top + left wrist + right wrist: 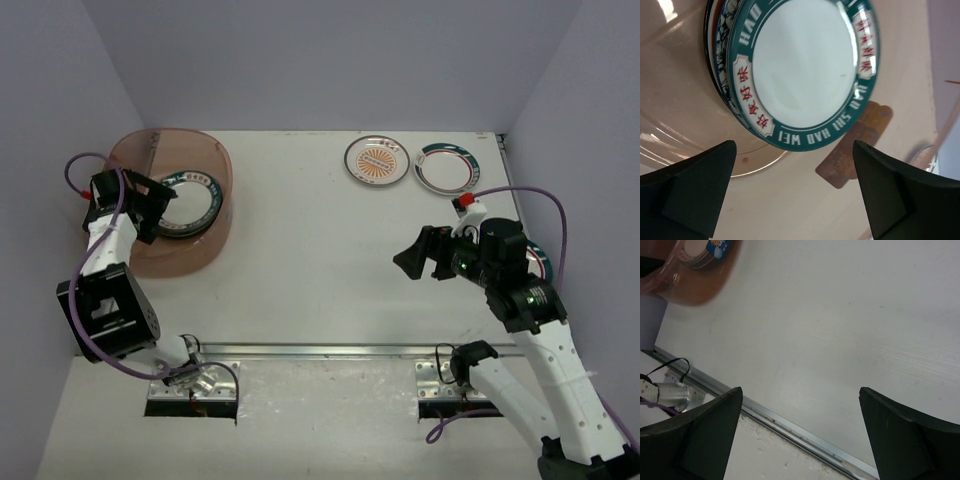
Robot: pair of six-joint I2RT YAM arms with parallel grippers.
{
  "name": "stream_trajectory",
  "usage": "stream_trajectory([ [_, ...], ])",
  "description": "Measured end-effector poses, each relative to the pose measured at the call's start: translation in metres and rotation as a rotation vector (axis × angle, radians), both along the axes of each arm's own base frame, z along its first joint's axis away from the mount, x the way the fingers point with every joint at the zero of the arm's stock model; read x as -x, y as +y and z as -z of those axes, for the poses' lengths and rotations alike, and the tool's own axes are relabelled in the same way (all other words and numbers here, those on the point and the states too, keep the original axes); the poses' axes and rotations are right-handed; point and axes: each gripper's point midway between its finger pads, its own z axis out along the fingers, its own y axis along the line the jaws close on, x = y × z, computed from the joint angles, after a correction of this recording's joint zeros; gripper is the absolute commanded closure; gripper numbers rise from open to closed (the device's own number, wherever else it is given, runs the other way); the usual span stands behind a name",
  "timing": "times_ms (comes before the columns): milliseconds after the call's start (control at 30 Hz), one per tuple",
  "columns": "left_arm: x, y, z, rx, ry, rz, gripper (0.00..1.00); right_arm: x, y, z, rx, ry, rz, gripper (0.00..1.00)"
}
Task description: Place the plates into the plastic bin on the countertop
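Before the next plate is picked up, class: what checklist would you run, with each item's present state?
1. Left gripper jaws open, holding nothing: ok.
2. Teal-rimmed plate lying on the stack inside the plastic bin: ok.
3. Right gripper jaws open and empty: ok.
4. All plates binned: not ok; orange sunburst plate and green-and-red rimmed plate sit on the countertop.
5. Partly hidden plate under the right arm reachable: cannot tell.

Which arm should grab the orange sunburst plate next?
Right. The open right gripper hangs over the right half of the countertop, nearer the orange sunburst plate. The open left gripper is over the plastic bin at the far left.
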Motion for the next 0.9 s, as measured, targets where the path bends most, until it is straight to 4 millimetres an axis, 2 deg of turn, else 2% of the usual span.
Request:
stream_trajectory([
  [133,0.005,-0.01,0.037,0.079,0.085,0.034,0.0,-0.002,0.007,0.006,-0.024,0.018,-0.02,0.01],
  [167,0.01,-0.014,0.04,0.091,0.093,0.04,0.0,-0.003,0.008,0.005,-0.031,0.01,-0.024,0.01],
  [233,0.016,-0.021,0.03,0.091,0.075,0.059,0.0,-0.006,0.01,0.005,-0.037,-0.003,-0.031,0.01],
  [300,0.019,-0.025,-0.001,0.053,0.001,0.081,0.0,-0.012,0.012,0.005,-0.037,-0.005,-0.035,0.01],
  [367,0.024,-0.033,-0.046,-0.027,-0.115,0.12,0.0,-0.025,0.012,0.014,-0.009,0.013,-0.023,0.01],
  [433,0.036,-0.052,-0.105,-0.134,-0.277,0.18,0.0,-0.047,0.013,0.035,0.052,0.07,0.005,0.01],
  [500,0.053,-0.077,-0.162,-0.233,-0.457,0.254,0.0,-0.075,0.011,0.064,0.166,0.1,0.039,0.01],
  [567,0.079,-0.098,-0.204,-0.33,-0.611,0.318,0.0,-0.099,0.006,0.097,0.341,0.132,0.054,0.01],
  [600,0.093,-0.104,-0.215,-0.375,-0.664,0.332,0.0,-0.114,0.005,0.109,0.435,0.142,0.05,0.01],
  [667,0.115,-0.108,-0.217,-0.451,-0.707,0.346,0.0,-0.16,0.002,0.125,0.621,0.126,0.078,0.01],
  [733,0.122,-0.109,-0.199,-0.474,-0.675,0.36,0.0,-0.21,-0.004,0.135,0.796,0.089,0.124,0.01],
  [833,0.121,-0.111,-0.147,-0.438,-0.554,0.394,0.0,-0.279,-0.028,0.148,1.017,0.051,0.191,0.01],
  [900,0.123,-0.117,-0.12,-0.407,-0.48,0.43,0.0,-0.306,-0.054,0.163,1.135,0.058,0.202,0.01],
])
